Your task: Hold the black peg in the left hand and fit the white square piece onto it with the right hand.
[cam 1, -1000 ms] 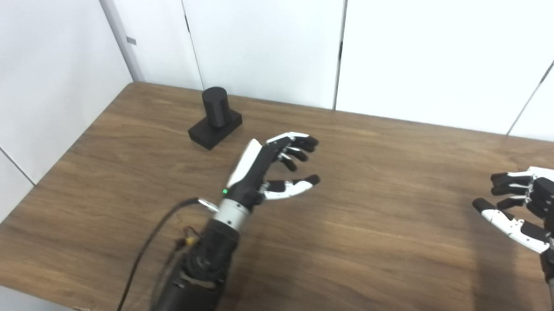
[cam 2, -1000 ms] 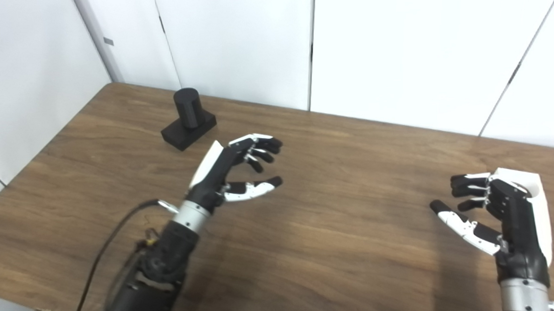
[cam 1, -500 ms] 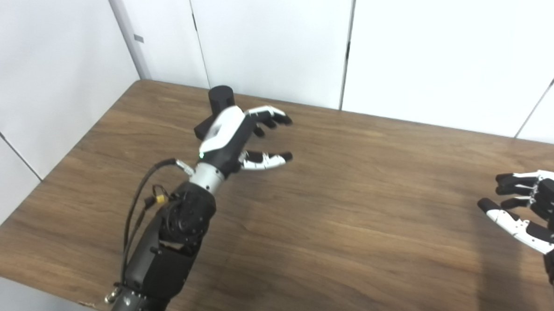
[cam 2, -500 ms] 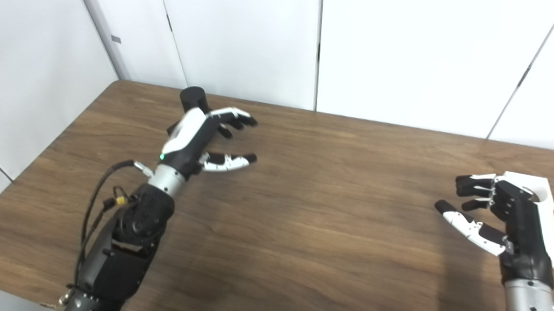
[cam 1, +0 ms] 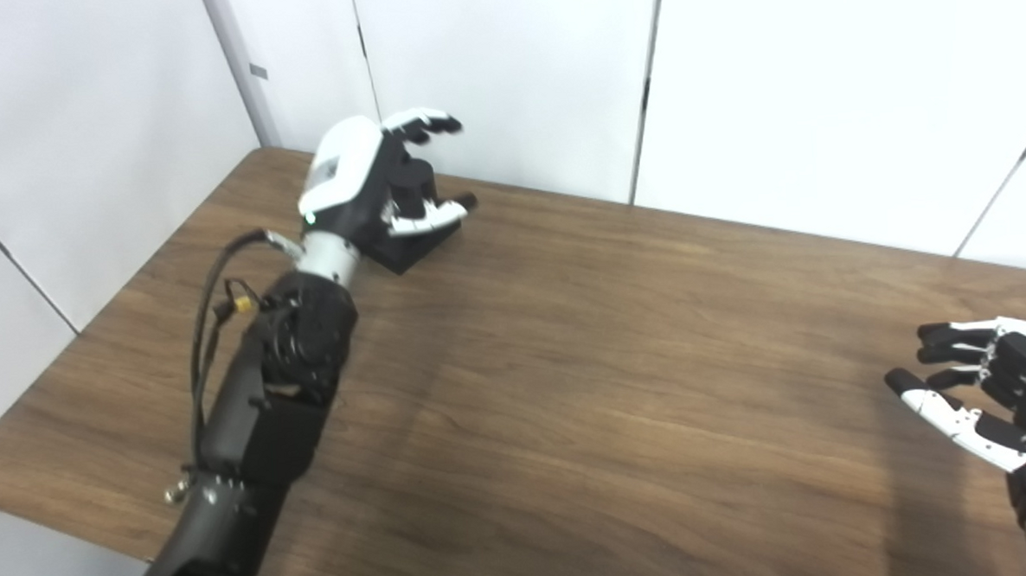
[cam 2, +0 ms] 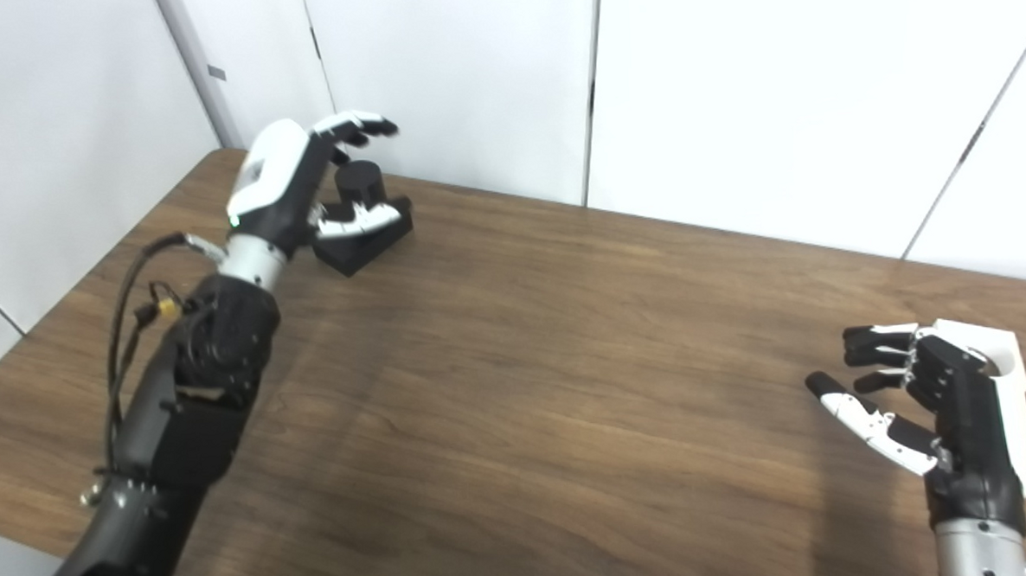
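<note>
**Operator:** Black peg status?

**Robot:** It stands upright on its black square base at the far left of the wooden table. My left hand is around it but not closed. My fingers curl above and behind the cylinder; my thumb lies in front, over the base. Hand spread wide, holding nothing. I cannot tell whether any pad touches it.

**Operator:** Failure modes?

**Robot:** My judgement: if I close with the thumb this low, it may press the base instead of the cylinder, tipping or sliding the part toward the wall. A grasp near the top would also cover the section that the white piece must slide over.

**Operator:** Right side?

**Robot:** My right hand hovers at the near right, fingers apart, empty. The white square piece sits just behind those fingers, largely hidden. An approach without a clear view could push it toward the table edge.
</note>
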Available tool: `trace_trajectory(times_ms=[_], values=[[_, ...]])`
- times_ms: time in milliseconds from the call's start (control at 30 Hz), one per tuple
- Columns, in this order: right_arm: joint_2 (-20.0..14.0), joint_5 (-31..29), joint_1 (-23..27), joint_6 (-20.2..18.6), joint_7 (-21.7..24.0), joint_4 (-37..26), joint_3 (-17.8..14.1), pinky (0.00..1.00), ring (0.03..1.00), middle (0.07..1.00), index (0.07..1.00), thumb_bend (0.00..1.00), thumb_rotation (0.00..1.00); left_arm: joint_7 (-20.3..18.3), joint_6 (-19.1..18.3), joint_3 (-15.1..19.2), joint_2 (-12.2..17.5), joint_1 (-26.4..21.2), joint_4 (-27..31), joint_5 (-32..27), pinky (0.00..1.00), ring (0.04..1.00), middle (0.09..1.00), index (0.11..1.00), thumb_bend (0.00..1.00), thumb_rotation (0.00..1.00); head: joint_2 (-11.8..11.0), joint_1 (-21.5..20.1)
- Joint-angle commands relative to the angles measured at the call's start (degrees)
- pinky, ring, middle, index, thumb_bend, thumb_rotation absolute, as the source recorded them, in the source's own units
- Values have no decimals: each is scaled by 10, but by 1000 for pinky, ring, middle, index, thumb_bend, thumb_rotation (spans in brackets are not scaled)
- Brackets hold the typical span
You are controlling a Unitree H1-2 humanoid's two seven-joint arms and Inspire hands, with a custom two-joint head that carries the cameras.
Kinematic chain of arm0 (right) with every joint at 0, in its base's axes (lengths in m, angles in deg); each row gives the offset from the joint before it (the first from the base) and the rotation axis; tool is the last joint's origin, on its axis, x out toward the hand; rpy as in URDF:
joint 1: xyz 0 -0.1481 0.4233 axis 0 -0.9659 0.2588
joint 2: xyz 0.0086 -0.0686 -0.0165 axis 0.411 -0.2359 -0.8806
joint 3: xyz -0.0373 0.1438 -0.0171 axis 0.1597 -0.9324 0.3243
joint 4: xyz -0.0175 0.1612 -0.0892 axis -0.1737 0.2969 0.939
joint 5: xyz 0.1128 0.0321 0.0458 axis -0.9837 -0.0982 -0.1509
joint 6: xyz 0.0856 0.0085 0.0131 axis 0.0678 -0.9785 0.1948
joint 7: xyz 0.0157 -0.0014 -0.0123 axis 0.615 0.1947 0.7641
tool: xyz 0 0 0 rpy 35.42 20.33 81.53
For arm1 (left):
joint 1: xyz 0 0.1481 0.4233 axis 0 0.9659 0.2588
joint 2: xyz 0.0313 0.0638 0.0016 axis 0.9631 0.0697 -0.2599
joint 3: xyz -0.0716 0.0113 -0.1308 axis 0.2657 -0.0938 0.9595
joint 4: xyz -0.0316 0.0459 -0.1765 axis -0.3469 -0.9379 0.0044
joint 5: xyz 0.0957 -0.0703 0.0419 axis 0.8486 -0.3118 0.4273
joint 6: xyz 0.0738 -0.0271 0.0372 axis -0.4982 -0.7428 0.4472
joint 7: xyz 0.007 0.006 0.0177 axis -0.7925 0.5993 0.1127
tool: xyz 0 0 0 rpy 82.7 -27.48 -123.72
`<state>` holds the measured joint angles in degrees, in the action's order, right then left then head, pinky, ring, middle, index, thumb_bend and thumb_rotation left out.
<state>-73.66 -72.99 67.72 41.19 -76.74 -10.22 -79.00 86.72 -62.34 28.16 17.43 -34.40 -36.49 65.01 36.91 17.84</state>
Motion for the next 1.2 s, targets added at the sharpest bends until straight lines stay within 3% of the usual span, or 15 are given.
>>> trace_trajectory(times_ms=[0, 200, 500, 800, 1167], values=[[-3, -1, 18, 19, -2, -10, -3, 449, 574, 618, 489, 497, 114, 23, 5, 4, 15, -30, 1, 7, 650, 764, 772, 748, 697, 154, 0, 0], [-4, 3, 19, 24, -4, -7, -3, 437, 566, 614, 489, 496, 114, 34, -26, -19, 30, -48, -19, 72, 730, 850, 856, 831, 727, 267, -1, -2], [-6, 8, 19, 19, -5, -12, -3, 430, 552, 611, 489, 496, 114, 48, -38, -27, 43, -64, -49, 96, 692, 860, 869, 803, 734, 315, -1, -1], [-4, 7, 18, 13, -3, -13, -5, 435, 564, 620, 489, 496, 115, 32, -107, -47, 58, -80, -80, 138, 689, 843, 864, 801, 761, 382, -1, -2], [-4, 0, 17, 15, -4, -13, -5, 457, 572, 624, 489, 495, 114, -1, -186, -72, 63, -95, -99, 172, 756, 886, 891, 795, 903, 557, 0, -3]])
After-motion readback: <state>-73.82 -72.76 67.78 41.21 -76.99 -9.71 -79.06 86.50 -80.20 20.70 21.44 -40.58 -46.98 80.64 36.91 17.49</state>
